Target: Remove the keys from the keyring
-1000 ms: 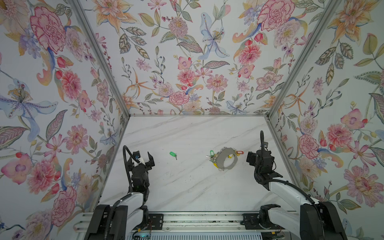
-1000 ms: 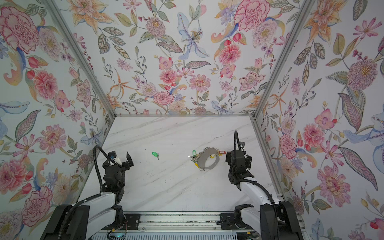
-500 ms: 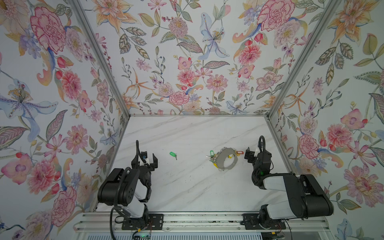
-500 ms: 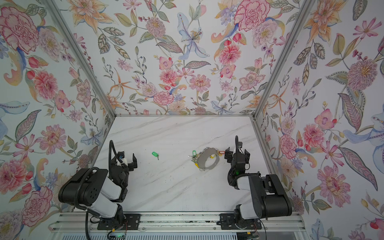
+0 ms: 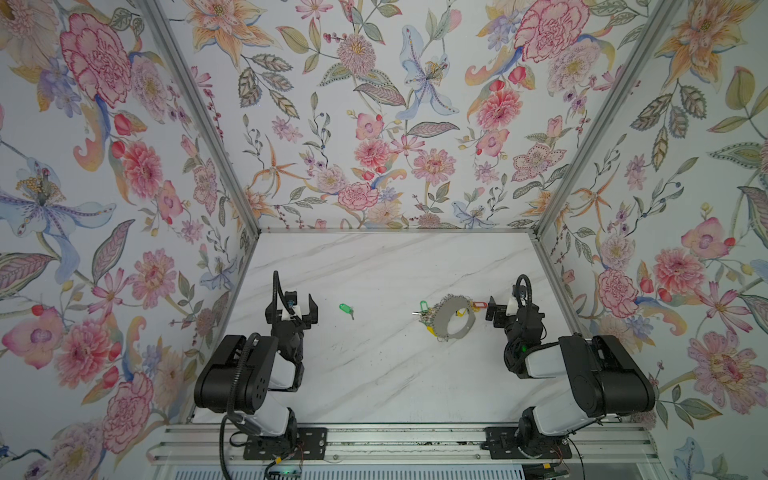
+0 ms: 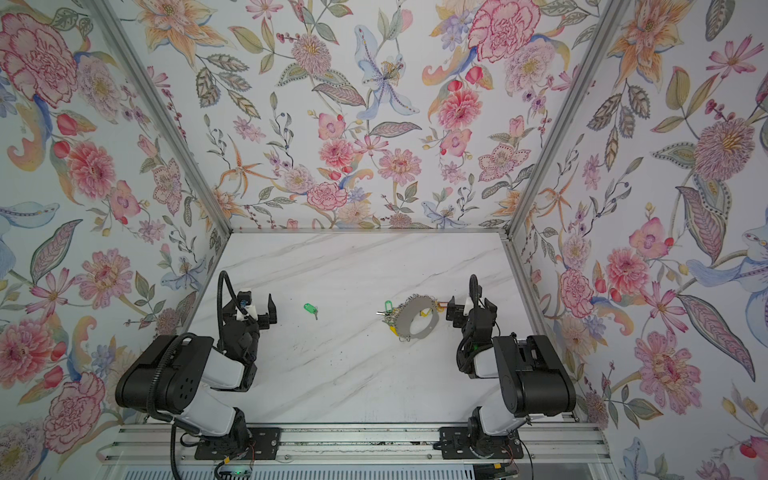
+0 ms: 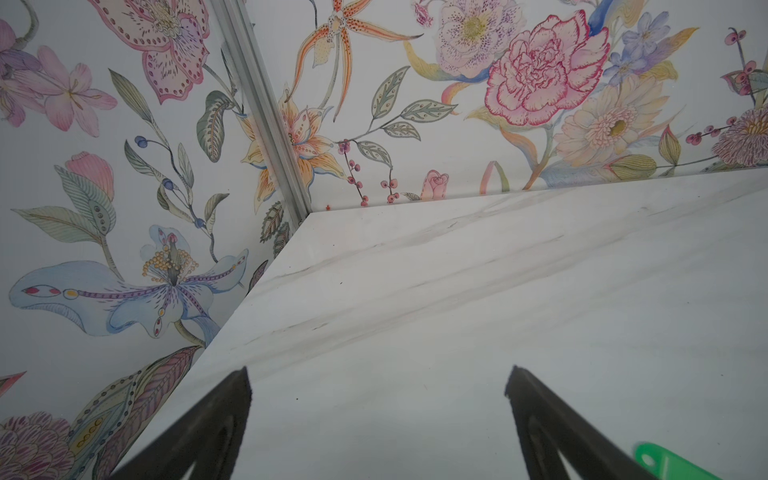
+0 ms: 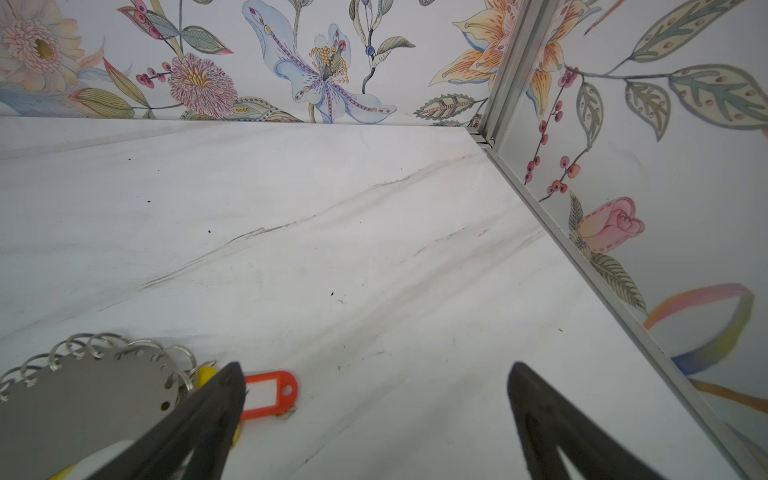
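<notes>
1. Keyring [image 5: 440, 319], a flat grey metal hoop with small wire rings around its rim, lies on the white marble table [image 5: 374, 374], right of the middle in both top views.
2. We see keys on it by their tags: a green tag [image 5: 423, 306] on its left side, a yellow tag [image 5: 430, 331] at its near-left rim, and a red-orange tag [image 5: 480, 306] on its right side.
3. We see one loose key [image 5: 345, 308], also green-tagged, lying alone on the table, well apart from the hoop, to its left.
4. Right gripper [image 8: 375, 370] hovers just right of the red-orange tag, its jaws spread wide with nothing between them; no finger touches the hoop.
5. Left gripper [image 7: 379, 374] sits near the loose key, on its left, jaws wide and empty.
6. Flowered walls [image 5: 374, 124] enclose the table.
</notes>
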You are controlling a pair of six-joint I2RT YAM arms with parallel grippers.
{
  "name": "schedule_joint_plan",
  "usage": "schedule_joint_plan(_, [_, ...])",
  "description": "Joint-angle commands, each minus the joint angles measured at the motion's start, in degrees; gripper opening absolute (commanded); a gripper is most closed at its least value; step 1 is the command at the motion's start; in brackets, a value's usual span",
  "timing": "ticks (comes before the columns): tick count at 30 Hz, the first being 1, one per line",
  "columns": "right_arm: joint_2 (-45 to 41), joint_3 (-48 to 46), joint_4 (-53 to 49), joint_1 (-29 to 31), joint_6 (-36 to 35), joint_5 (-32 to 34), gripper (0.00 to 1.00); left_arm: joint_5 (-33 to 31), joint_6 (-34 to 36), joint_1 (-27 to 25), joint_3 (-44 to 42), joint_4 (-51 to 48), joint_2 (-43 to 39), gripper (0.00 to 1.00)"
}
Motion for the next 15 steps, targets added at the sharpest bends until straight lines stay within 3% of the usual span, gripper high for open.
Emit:
schedule_joint_plan(1, [-0.4, 1.3, 0.4, -0.7, 0.3, -2.8, 0.99, 0.9, 1.3, 0.5, 2.8, -2.7, -1.0, 0.99])
schedule_joint_plan(15, [-0.4, 1.7, -0.3, -1.2, 0.5, -4.2, 0.99, 0.9, 1.3, 0.5, 2.7, -2.6, -1.0, 0.99])
